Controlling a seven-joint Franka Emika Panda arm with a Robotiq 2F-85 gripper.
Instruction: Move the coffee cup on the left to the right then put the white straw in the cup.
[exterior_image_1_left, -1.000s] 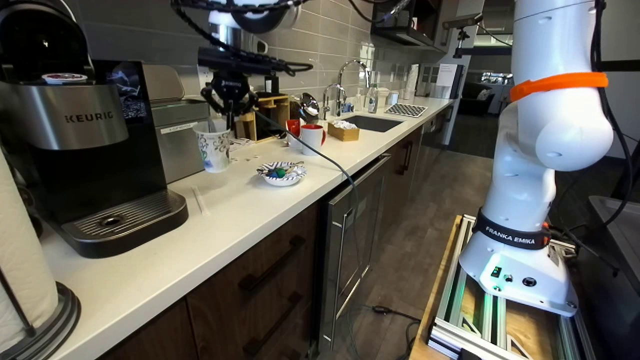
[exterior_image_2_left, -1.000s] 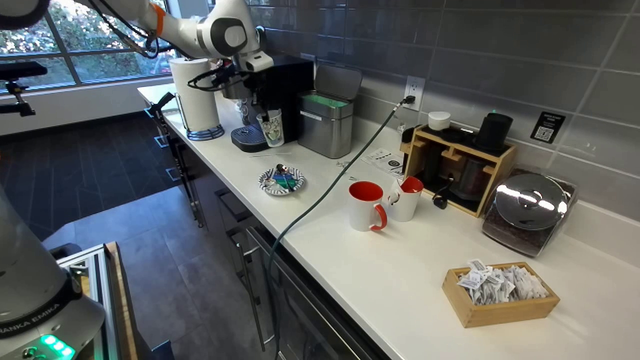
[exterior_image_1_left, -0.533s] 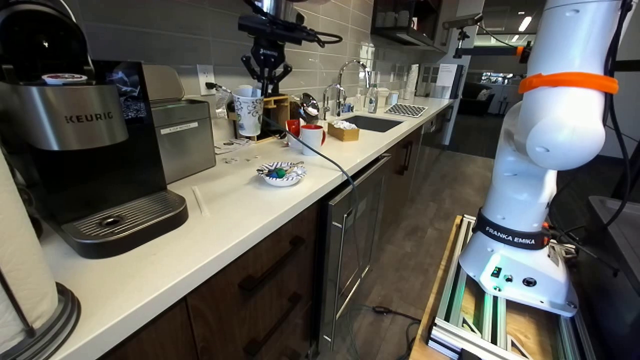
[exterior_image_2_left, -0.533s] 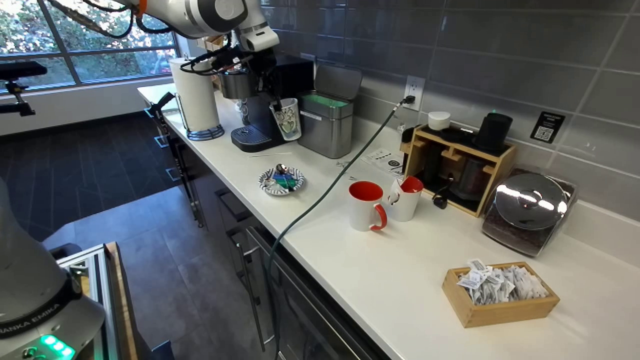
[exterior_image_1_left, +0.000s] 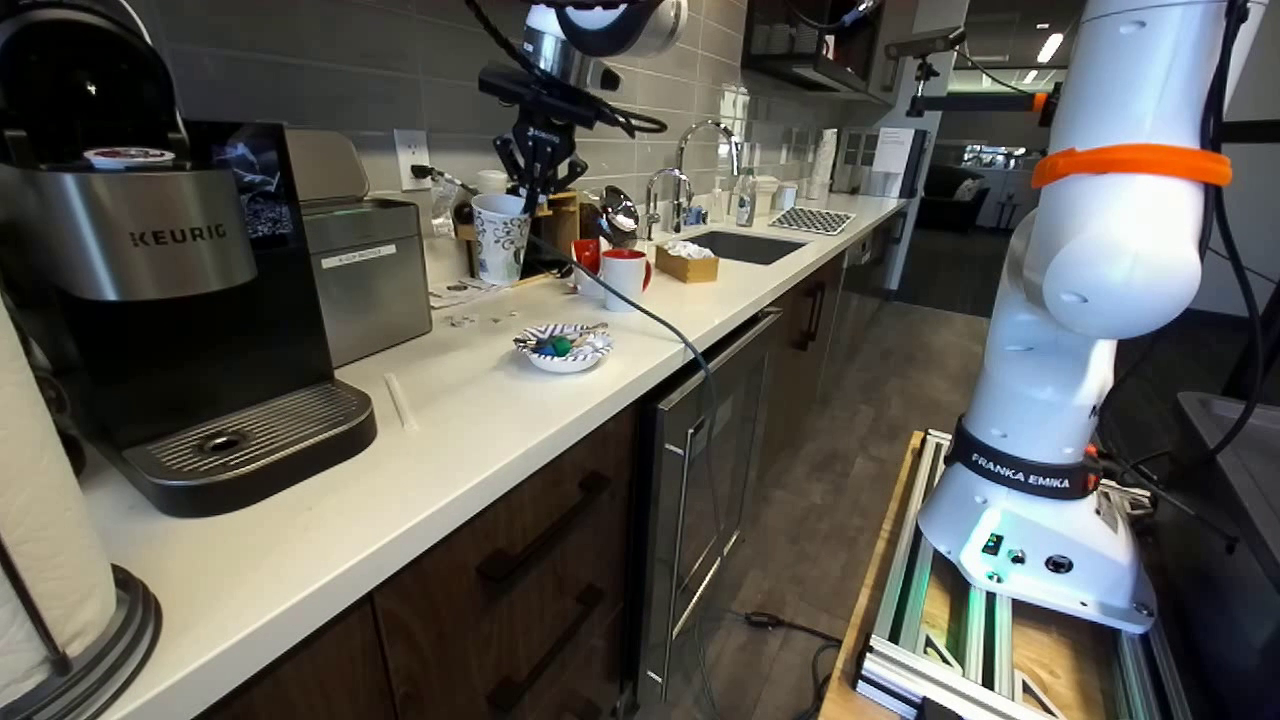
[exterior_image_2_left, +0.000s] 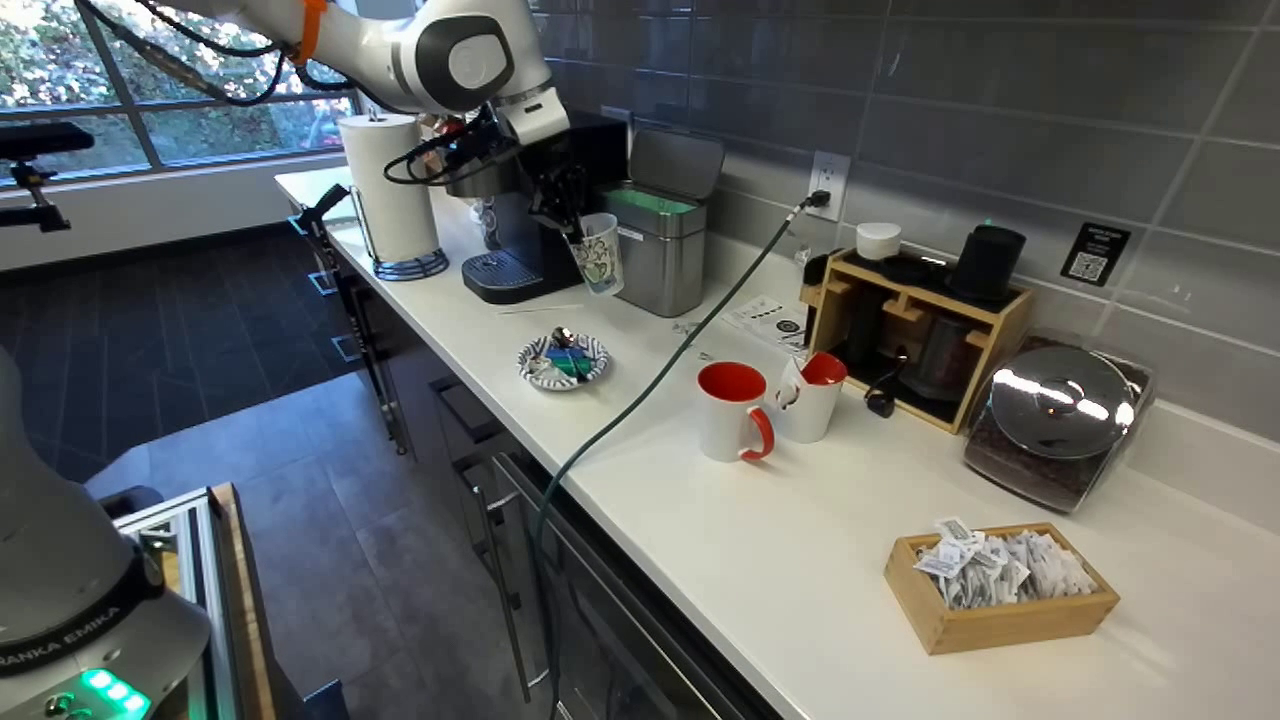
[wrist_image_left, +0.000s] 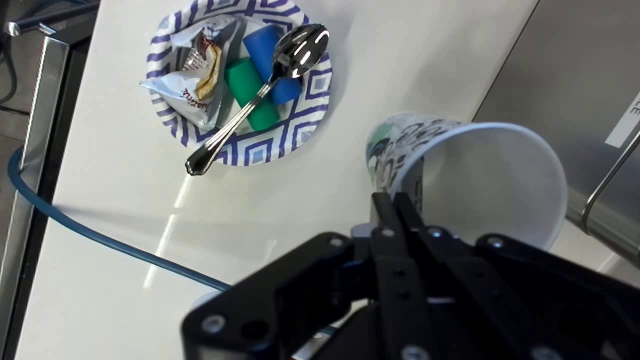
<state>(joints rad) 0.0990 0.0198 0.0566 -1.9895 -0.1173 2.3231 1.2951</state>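
The coffee cup, white with a bluish-grey print, shows in both exterior views (exterior_image_1_left: 498, 240) (exterior_image_2_left: 598, 258) and in the wrist view (wrist_image_left: 395, 145). My gripper (exterior_image_1_left: 529, 208) is shut on the cup's rim, one finger inside and one outside; its fingertips also show in an exterior view (exterior_image_2_left: 573, 237) and the wrist view (wrist_image_left: 391, 197). The cup hangs slightly tilted above the counter, in front of the metal tin. It looks empty in the wrist view. The white straw lies flat on the counter beside the coffee machine in both exterior views (exterior_image_1_left: 400, 402) (exterior_image_2_left: 540, 309).
A blue-patterned dish (wrist_image_left: 317, 107) with a spoon, wrappers and coloured pieces sits near the cup. The coffee machine (exterior_image_1_left: 190, 230) and metal tin (exterior_image_2_left: 655, 250) stand at the back. A cable (exterior_image_2_left: 650, 385) crosses the counter. Red-and-white mugs (exterior_image_2_left: 728, 420) stand beyond it.
The gripper has lifted the cup from beside the coffee machine and carried it toward the mugs. In the last half second the cup has lowered slightly. The straw and dish have not moved.
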